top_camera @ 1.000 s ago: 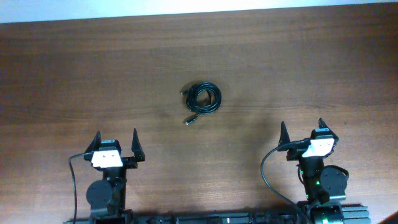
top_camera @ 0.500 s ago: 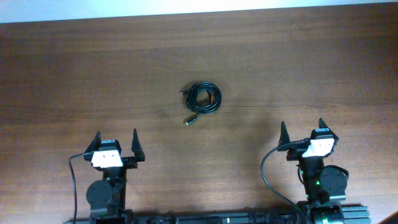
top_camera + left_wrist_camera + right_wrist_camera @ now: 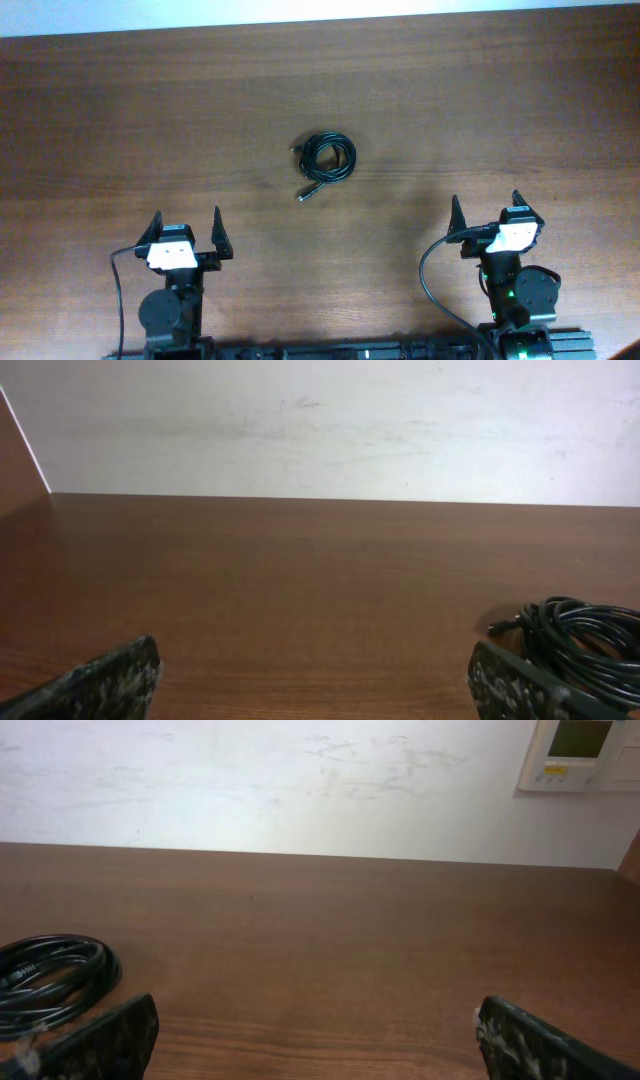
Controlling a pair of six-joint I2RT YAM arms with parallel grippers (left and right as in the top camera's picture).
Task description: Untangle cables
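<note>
The cables (image 3: pixel 327 159) lie as one small black coil near the middle of the wooden table (image 3: pixel 480 110), with a plug end trailing toward the front left. The coil shows at the right edge of the left wrist view (image 3: pixel 580 648) and at the left edge of the right wrist view (image 3: pixel 50 982). My left gripper (image 3: pixel 185 222) is open and empty near the front left edge, well short of the coil. My right gripper (image 3: pixel 487 209) is open and empty near the front right edge. Its fingers (image 3: pixel 545 1045) frame bare wood.
A white wall (image 3: pixel 330 420) runs behind the table's far edge. A small wall-mounted control panel (image 3: pixel 580 750) hangs at the upper right of the right wrist view. Thick black wires (image 3: pixel 430 280) loop at the arm bases.
</note>
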